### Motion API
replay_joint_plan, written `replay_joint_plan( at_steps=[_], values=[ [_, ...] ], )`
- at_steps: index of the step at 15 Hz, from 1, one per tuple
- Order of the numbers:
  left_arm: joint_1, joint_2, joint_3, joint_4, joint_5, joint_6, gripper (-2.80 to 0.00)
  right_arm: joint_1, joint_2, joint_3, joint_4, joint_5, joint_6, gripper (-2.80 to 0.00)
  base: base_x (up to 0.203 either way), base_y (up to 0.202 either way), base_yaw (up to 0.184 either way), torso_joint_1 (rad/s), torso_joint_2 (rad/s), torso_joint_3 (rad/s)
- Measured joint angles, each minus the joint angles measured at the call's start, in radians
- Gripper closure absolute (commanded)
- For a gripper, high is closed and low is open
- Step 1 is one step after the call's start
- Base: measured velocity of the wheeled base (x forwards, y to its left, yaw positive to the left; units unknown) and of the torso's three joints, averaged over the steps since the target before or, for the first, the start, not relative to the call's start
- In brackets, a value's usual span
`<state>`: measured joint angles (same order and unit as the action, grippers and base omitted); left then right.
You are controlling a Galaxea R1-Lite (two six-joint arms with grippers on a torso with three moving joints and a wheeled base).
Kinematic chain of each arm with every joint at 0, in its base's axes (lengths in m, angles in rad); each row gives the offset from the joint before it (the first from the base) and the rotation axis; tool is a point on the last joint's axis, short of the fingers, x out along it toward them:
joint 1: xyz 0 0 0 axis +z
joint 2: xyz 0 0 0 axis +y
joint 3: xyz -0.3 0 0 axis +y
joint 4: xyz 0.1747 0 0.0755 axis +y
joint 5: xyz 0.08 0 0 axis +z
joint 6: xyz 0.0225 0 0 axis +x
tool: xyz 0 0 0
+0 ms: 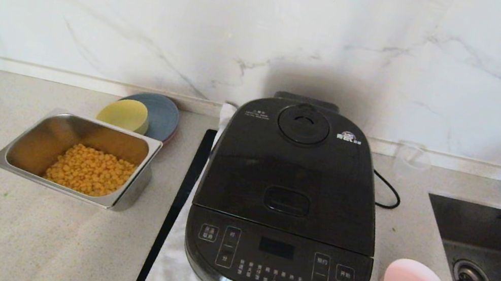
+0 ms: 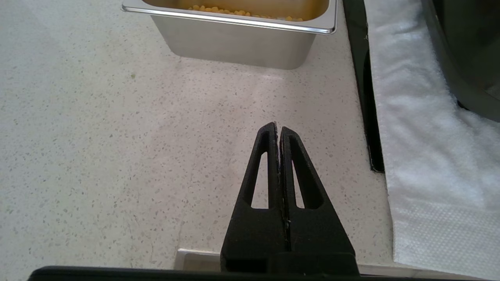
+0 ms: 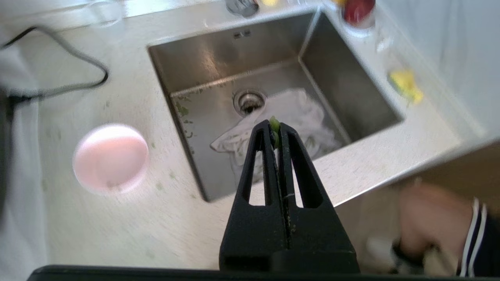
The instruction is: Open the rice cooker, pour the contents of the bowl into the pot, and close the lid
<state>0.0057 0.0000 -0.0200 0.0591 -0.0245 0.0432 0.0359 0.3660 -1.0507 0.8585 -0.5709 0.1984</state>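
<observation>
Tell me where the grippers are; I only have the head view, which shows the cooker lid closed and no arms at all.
Observer: The left gripper is shut and hangs over bare counter, near the steel tray of corn.
Operator: And the right one?
Observer: The right gripper is also shut and sits above the sink, where a white cloth lies. The bowl is apart from it on the counter.
Operator: Is it carrying anything?
Observer: Only a small green scrap wedged at its tips.
</observation>
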Motion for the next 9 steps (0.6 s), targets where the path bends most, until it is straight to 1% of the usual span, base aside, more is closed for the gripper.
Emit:
replay_joint_plan(
  at_steps=[2,3,6,7,9],
  values=[
    [0.0,0.0,0.0,0.0,0.0,0.0,0.0,-0.023,-0.165,0.082,0.003,0.089,-0.113,0.0,0.0,0.0,0.0,0.0,0.0,0.0],
    [0.0,0.0,0.0,0.0,0.0,0.001,0.0,-0.031,-0.234,0.137,0.006,0.143,-0.151,0.0,0.0,0.0,0.0,0.0,0.0,0.0],
    [0.0,0.0,0.0,0.0,0.0,0.001,0.0,-0.039,-0.329,0.321,-0.038,0.263,-0.145,0.0,0.0,0.0,0.0,0.0,0.0,0.0],
    [0.0,0.0,0.0,0.0,0.0,0.001,0.0,-0.04,-0.342,0.406,-0.086,0.282,-0.146,0.0,0.0,0.0,0.0,0.0,0.0,0.0],
    [0.0,0.0,0.0,0.0,0.0,0.001,0.0,-0.041,-0.357,0.616,-0.245,0.298,-0.18,0.0,0.0,0.0,0.0,0.0,0.0,0.0]
  ],
)
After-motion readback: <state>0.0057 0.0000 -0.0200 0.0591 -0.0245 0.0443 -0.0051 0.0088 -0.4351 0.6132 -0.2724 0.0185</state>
